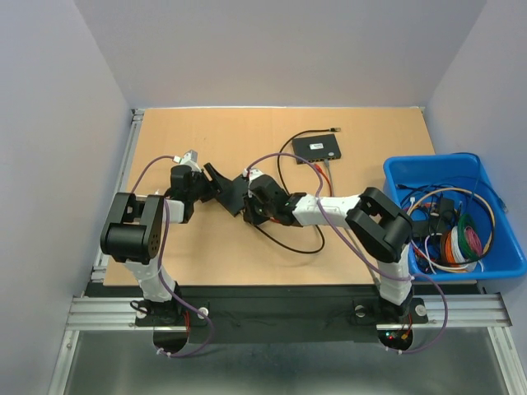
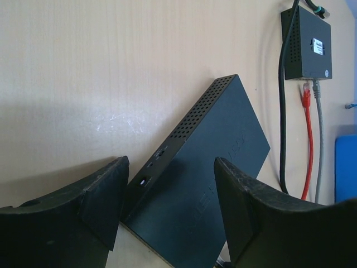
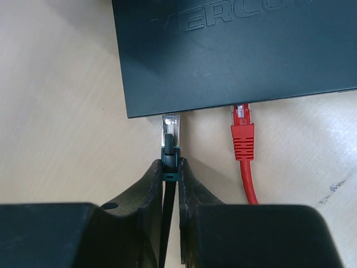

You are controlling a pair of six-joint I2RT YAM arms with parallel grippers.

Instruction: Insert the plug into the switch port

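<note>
left arm (image 1: 132, 229): black joint housings, white links | right arm (image 1: 380, 224): same black-and-white build | purple cable (image 1: 156, 161) loops along each arm | bases (image 1: 169, 318): black plates, pale bolt heads | lights (image 1: 395, 336): small, red and green, right base | fingers (image 2: 95, 201): matte black, wedge-shaped, scuffed edges

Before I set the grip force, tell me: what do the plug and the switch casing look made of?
The plug: clear, glossy plastic tip, see-through, black further back. The switch: dark matte casing with same-coloured lettering; it could be painted metal or plastic, I cannot tell which.
</note>
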